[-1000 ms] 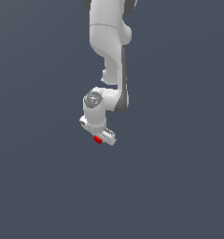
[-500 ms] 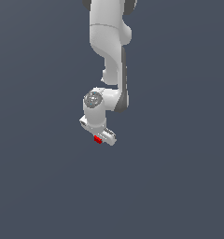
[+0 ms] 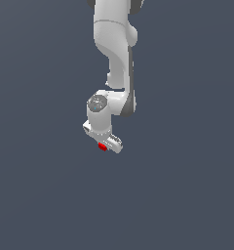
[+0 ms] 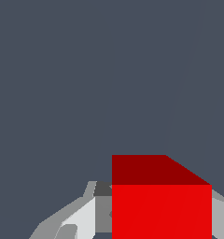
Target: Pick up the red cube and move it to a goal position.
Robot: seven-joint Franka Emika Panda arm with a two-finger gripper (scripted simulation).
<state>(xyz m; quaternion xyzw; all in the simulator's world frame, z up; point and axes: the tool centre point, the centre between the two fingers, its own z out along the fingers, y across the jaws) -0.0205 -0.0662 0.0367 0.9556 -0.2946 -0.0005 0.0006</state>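
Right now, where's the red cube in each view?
Exterior view: red cube sits small, just below picture centre, at the tip of the gripper.
Wrist view: red cube fills the foreground, between the gripper fingers.
Shared landmark: the white gripper.

Flat, even sim lighting, no glare or blur. Red cube (image 4: 161, 210) front face bright, its adjoining face darker. White arm (image 3: 114, 53) softly shaded along one side. Edges blocky, no cast shadows visible.

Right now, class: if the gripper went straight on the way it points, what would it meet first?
Nothing shows ahead of the gripper except plain grey ground beyond the red cube between its fingers, so the way looks free; depth is unclear.
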